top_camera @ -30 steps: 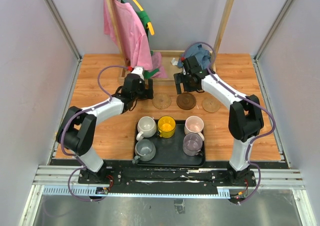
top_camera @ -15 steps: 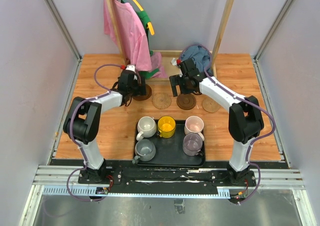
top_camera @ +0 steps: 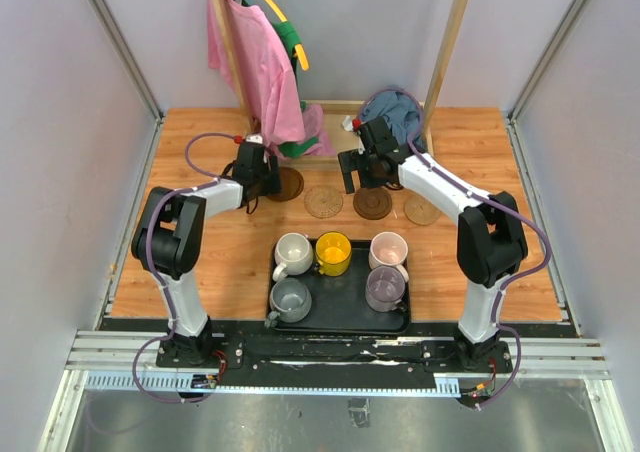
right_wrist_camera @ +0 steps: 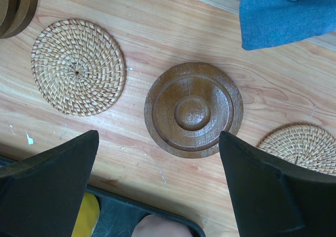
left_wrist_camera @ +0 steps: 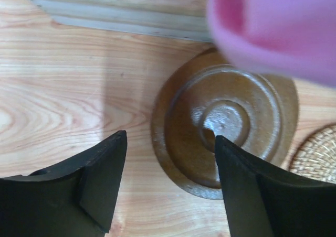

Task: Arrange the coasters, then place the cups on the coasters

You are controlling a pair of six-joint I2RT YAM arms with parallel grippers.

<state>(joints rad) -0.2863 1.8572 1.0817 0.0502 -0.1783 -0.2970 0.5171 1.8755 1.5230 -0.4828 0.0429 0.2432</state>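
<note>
Four coasters lie in a row on the wood. At the back left is a dark brown one, thick like a stack. Rightwards come a woven one, a dark brown one and a second woven one. My left gripper is open and low, its jaws either side of the thick coaster's left rim. My right gripper hangs wide open above the middle dark coaster. The off-white, yellow, pink, grey and lilac cups sit on a black tray.
A wooden rack stands at the back; its base rail runs just behind the thick coaster. A pink cloth hangs over that coaster. A blue cloth lies behind the right coasters. The tray's far edge is nearer me than my right gripper.
My left arm has swung back and left onto the thick dark coaster, and its jaws have narrowed somewhat. My right gripper shifted slightly left and opened a little wider.
</note>
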